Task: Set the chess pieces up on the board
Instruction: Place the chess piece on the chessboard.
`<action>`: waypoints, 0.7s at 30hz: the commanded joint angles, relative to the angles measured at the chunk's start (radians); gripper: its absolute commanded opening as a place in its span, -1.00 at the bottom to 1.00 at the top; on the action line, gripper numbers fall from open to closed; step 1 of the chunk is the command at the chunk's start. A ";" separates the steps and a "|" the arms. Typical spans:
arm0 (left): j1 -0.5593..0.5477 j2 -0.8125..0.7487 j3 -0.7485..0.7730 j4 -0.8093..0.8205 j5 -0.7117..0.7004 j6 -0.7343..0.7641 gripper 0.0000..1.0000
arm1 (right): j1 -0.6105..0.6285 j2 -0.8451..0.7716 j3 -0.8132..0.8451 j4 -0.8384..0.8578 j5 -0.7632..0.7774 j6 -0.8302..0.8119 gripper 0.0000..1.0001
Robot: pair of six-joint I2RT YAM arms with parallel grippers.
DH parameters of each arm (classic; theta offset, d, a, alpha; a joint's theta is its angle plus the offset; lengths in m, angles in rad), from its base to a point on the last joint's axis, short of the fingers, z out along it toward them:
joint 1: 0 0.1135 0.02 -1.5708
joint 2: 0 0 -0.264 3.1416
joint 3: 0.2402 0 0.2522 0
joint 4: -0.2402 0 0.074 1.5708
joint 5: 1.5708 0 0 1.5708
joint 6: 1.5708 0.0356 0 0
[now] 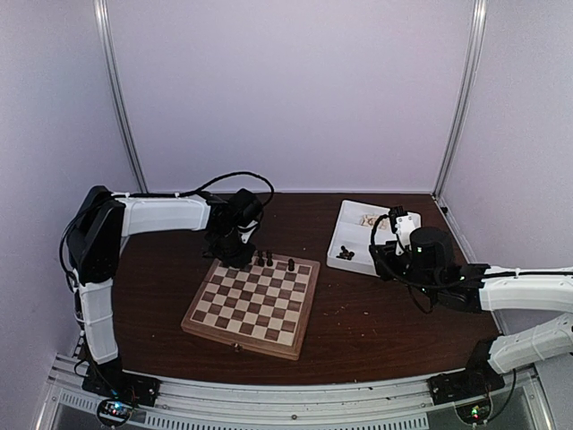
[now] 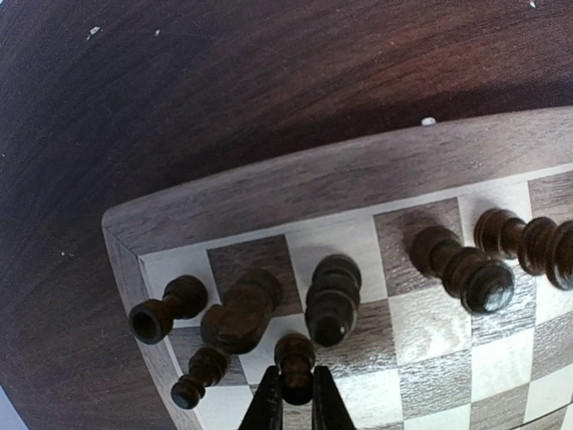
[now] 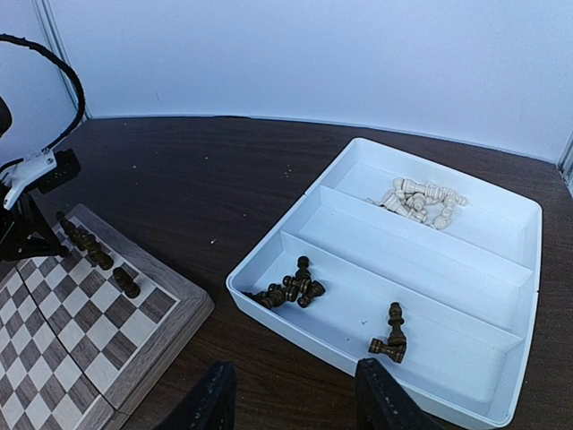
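Claws first: the left claw (image 2: 296,394) is clamped on a dark pawn (image 2: 295,354) over the board (image 2: 313,184), one row in from its far left corner; whether the pawn rests on its square cannot be told.

Left wrist view only: four dark pieces (image 2: 240,313) crowd that corner. Two more (image 2: 461,269) lie further right on the back row, just beside each other. The steep angle leaves upright or tilted unclear.

Top view: the left arm (image 1: 161,215) covers the corner group, so only a few dark pieces show on the far row. The board sits at a slight angle on a dark brown table (image 1: 358,313). A black cable (image 1: 235,176) loops above the wrist.

Right wrist view only: a white tray (image 3: 421,269), near the board's right side, has three long compartments. Cream pieces (image 3: 419,199) are heaped in the far one. The near one holds a dark cluster (image 3: 288,288) at its left end and two dark pieces (image 3: 389,336) further right.

In the top view the right arm (image 1: 519,291) crosses the tray's right edge. The right claw (image 3: 295,403) hangs by the tray's near wall, fingers apart over bare table.
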State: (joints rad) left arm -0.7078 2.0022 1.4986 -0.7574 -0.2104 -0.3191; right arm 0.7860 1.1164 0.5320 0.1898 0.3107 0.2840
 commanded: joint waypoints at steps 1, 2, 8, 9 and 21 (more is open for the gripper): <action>0.012 0.018 0.034 0.014 -0.017 0.021 -0.95 | -0.009 0.003 0.004 -0.003 -0.008 -0.009 -0.04; 0.013 0.018 0.035 0.012 -0.019 0.023 -0.95 | -0.010 0.005 0.004 -0.001 -0.009 -0.009 -0.04; 0.016 0.023 0.035 0.009 -0.022 0.024 -0.94 | -0.014 0.015 0.014 0.000 -0.013 -0.012 -0.04; 0.016 0.024 0.035 0.006 -0.021 0.025 -0.94 | -0.014 0.017 0.014 0.000 -0.014 -0.012 -0.04; 0.017 0.027 0.035 -0.004 -0.018 0.026 -0.89 | -0.016 0.014 0.013 0.002 -0.019 -0.011 -0.04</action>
State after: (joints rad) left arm -0.7002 2.0140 1.5131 -0.7582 -0.2214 -0.3050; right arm 0.7769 1.1309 0.5320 0.1905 0.2955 0.2832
